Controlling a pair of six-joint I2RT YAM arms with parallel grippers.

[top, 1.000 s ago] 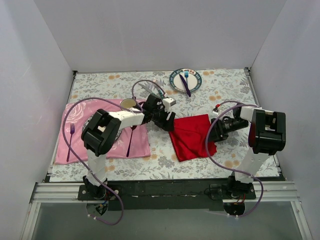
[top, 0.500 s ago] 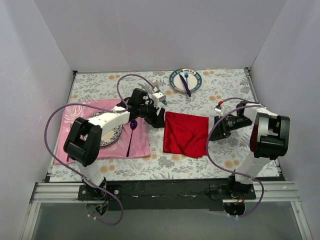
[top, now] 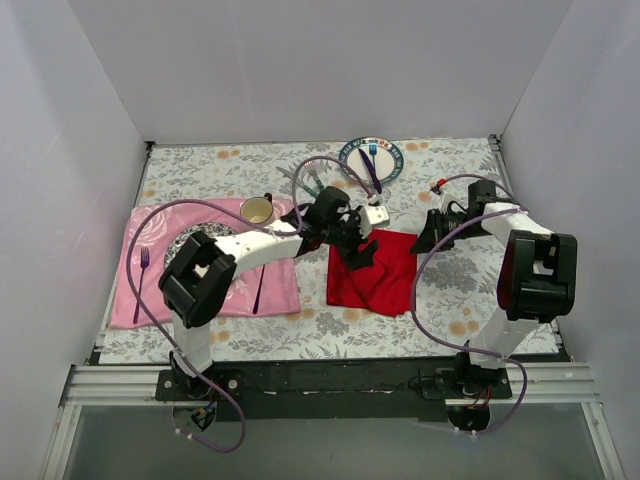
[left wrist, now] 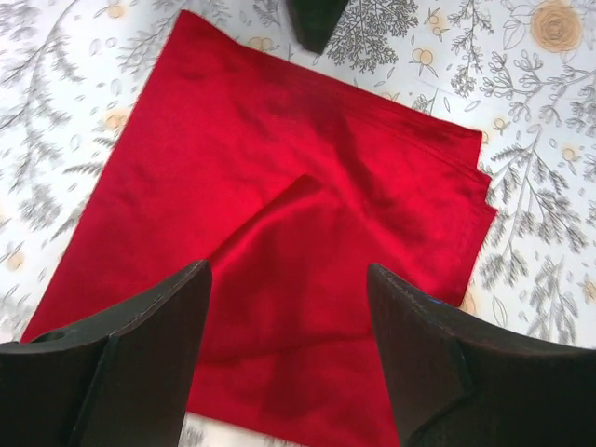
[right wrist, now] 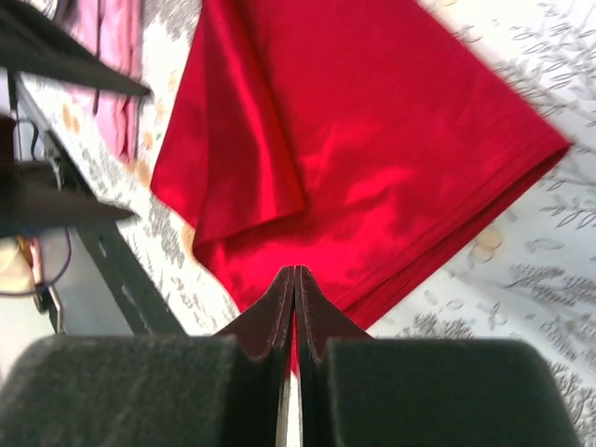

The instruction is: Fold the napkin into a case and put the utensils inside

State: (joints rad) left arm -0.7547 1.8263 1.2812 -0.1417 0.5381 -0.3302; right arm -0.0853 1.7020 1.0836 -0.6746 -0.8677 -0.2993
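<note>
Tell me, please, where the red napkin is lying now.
In the top view, the napkin lies slightly right of centre, between the pink placemat on its left and the right gripper at its far right corner.

Red napkin (top: 388,282) folded over, creased, lying flat mid-right. Fork and knife (top: 303,182), silver with teal handles, lie beyond its far-left corner.
</note>
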